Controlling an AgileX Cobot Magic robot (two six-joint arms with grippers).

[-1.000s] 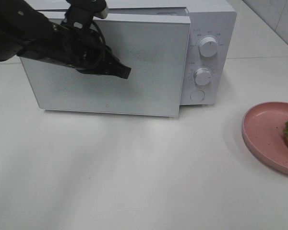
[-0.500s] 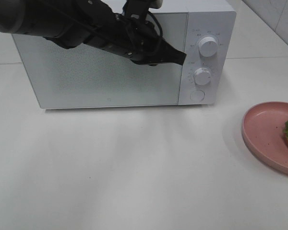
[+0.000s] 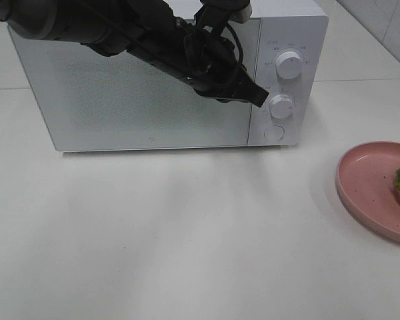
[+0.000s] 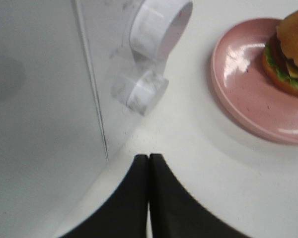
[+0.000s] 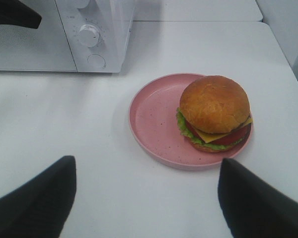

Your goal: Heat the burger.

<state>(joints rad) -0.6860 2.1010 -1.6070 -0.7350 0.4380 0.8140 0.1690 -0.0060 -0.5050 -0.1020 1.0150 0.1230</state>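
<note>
White countertop. Microwave at 12 o'clock, door closed. Left gripper clenched, empty, beside lower dial. Right gripper released, jaws wide. Burger on pink plate, 3 o'clock.

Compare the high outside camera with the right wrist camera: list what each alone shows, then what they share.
Only the high view: the microwave's whole shut door, its upper dial, and the left arm reaching across it.
Only the right wrist view: the whole burger on the right side of the pink plate, and the open right pincer.
Both: the lower dial, round button, plate, white table, and left pincer.
</note>
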